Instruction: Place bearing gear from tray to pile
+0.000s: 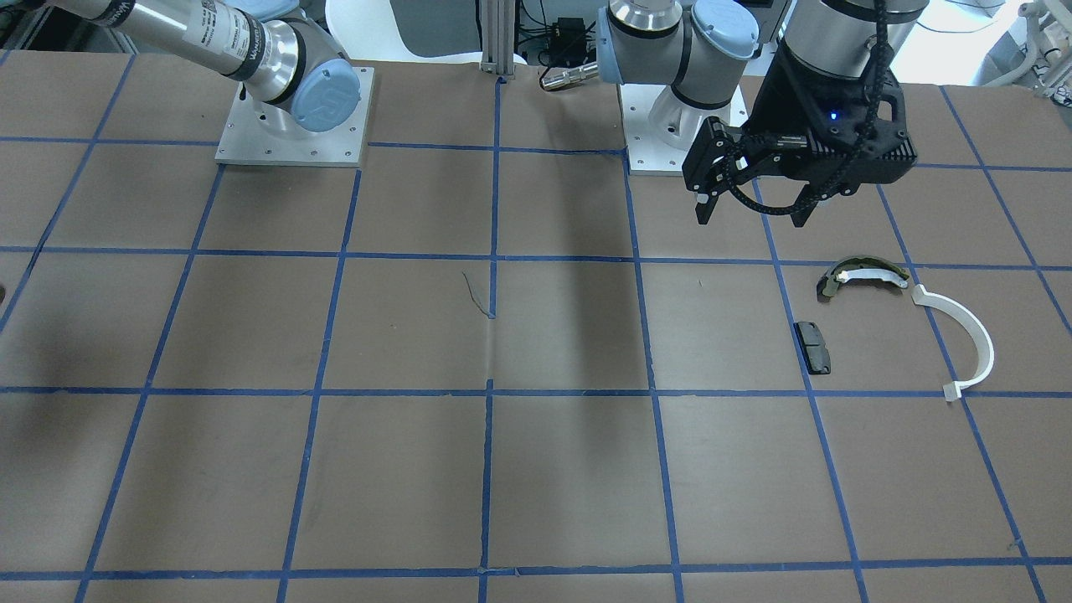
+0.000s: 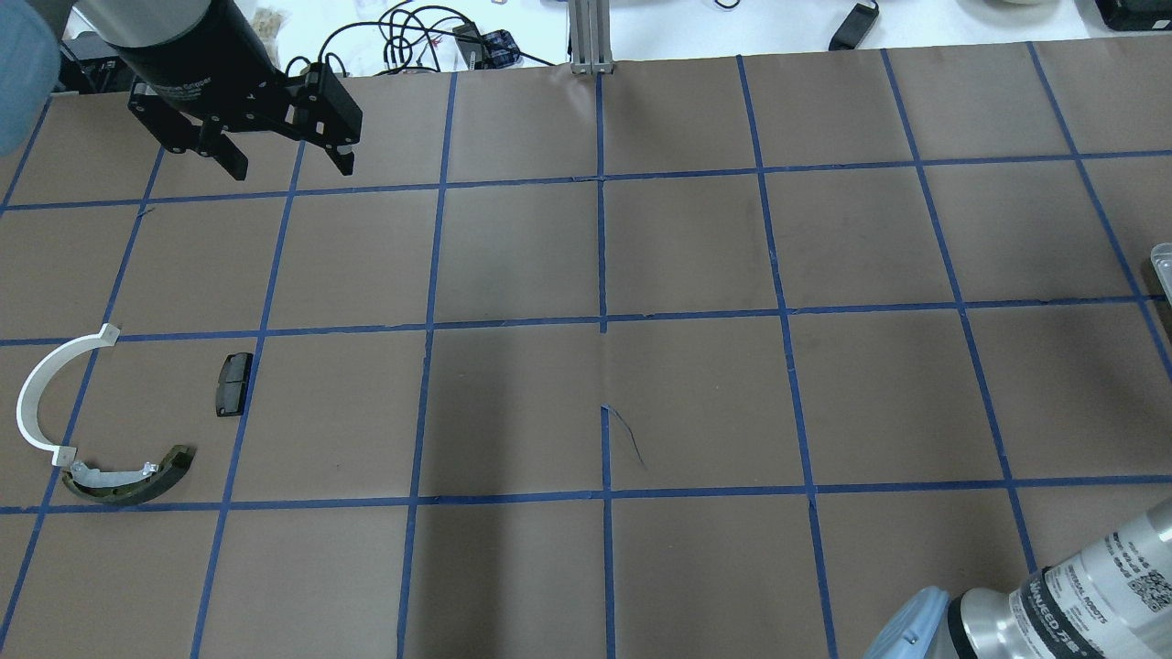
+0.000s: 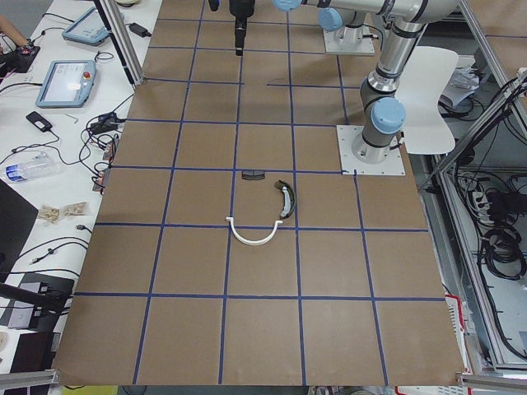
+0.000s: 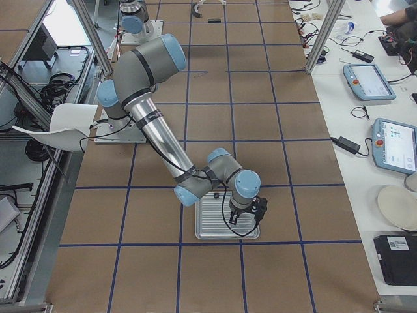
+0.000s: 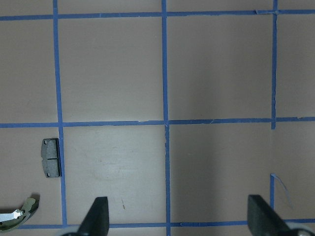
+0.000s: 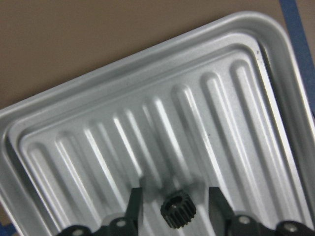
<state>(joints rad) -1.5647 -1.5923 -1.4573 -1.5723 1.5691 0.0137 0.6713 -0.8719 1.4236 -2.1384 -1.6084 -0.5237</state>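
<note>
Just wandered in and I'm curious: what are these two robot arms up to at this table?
The right gripper is down in the metal tray, its jaws open on either side of a small black gear, not yet closed on it. The left gripper hangs open above the table, holding nothing, near the pile: a white half-ring, an olive shoe and a black pad.

The ribbed tray (image 6: 123, 61) is showing satin, silvery metal; the bearing gear (image 6: 178, 209) is reading matt black; the table (image 2: 513, 256) is wearing matt brown paper, lined with blue tape (image 2: 601, 247)
</note>
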